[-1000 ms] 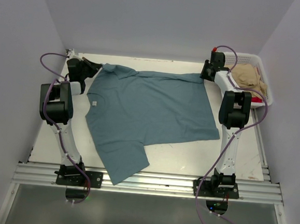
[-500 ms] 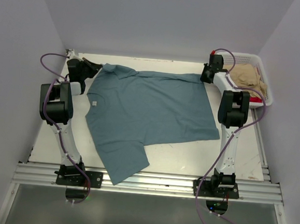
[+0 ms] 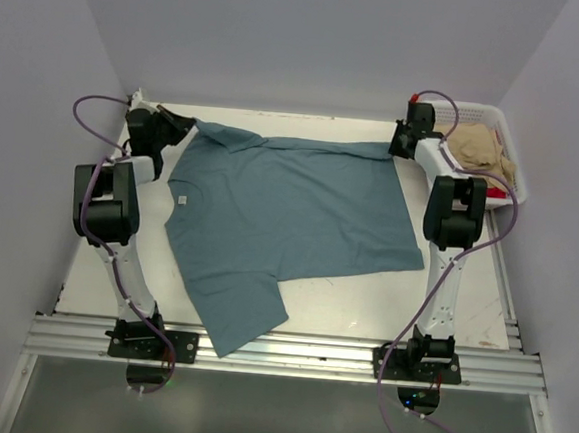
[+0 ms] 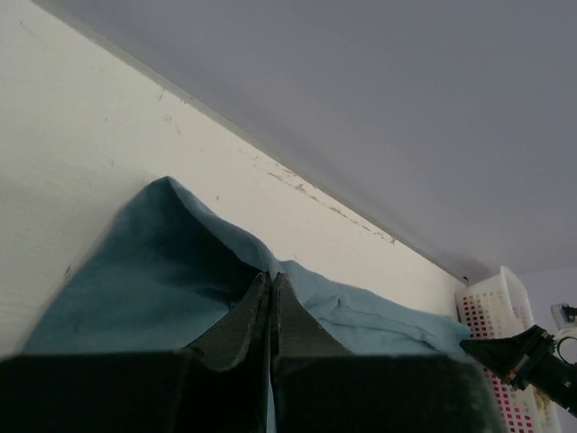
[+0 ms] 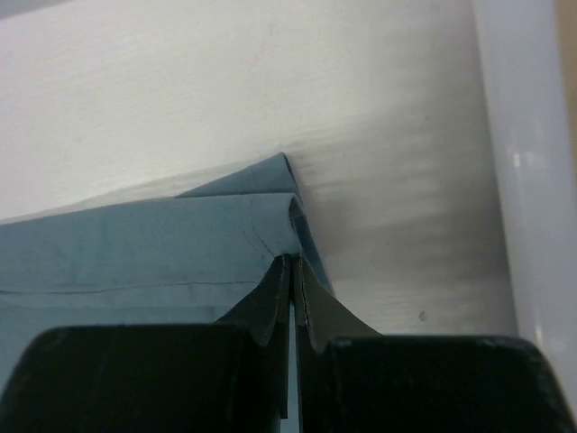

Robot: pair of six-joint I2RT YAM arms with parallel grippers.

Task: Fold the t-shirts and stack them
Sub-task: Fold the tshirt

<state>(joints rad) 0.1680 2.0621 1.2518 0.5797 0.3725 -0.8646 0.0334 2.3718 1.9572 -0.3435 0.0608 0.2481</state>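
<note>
Left white-and-black arm (image 3: 105,202) and right white-and-black arm (image 3: 454,211) reach far forward. Left black claw (image 3: 184,125) and right black claw (image 3: 396,148): fingers pressed together, facing inward.

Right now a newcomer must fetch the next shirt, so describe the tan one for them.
On the table, look to the far right corner, where a white basket sits. The tan shirt lies crumpled inside it. It is the only tan cloth, unlike the blue shirt spread flat on the table.
</note>
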